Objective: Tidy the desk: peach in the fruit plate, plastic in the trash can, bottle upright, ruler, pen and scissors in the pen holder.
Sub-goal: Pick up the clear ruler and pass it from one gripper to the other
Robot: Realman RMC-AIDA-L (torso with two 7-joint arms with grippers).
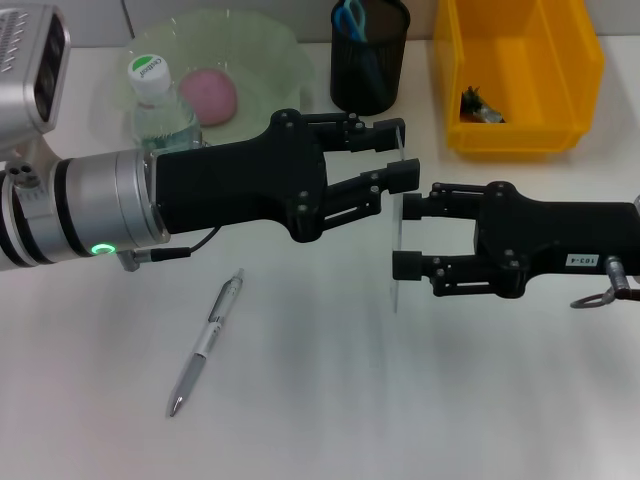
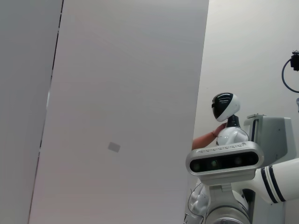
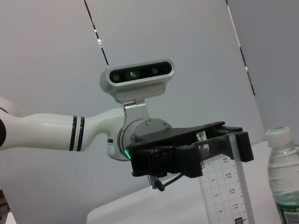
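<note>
Holding the clear ruler (image 1: 399,215) on edge above the desk (image 1: 330,400), my left hand (image 1: 398,152) has its fingers closed on the ruler's far end, while my right hand (image 1: 408,236) faces it from the other side with its fingers spread, one either side of the ruler's nearer part and not visibly pressing it. Judged from this meeting of the two hands in mid-air, the ruler is raised so that it can pass from one hand to the other, the pen holder (image 1: 369,55) standing nearer my right side. In the right wrist view the ruler's printed scale hangs down from the left hand's fingers (image 3: 233,144), which confirms the grip. The scissors (image 1: 351,20) already stand in the pen holder, blue handles upward. The pen (image 1: 206,341) lies flat on the desk near my left forearm, not yet gathered. Further back, the bottle (image 1: 157,100) stands upright at the rim of the fruit plate (image 1: 270,45), and the peach (image 1: 208,95) rests inside that plate. The yellow bin (image 1: 515,70) at the far right holds a small dark scrap, which I cannot identify.
</note>
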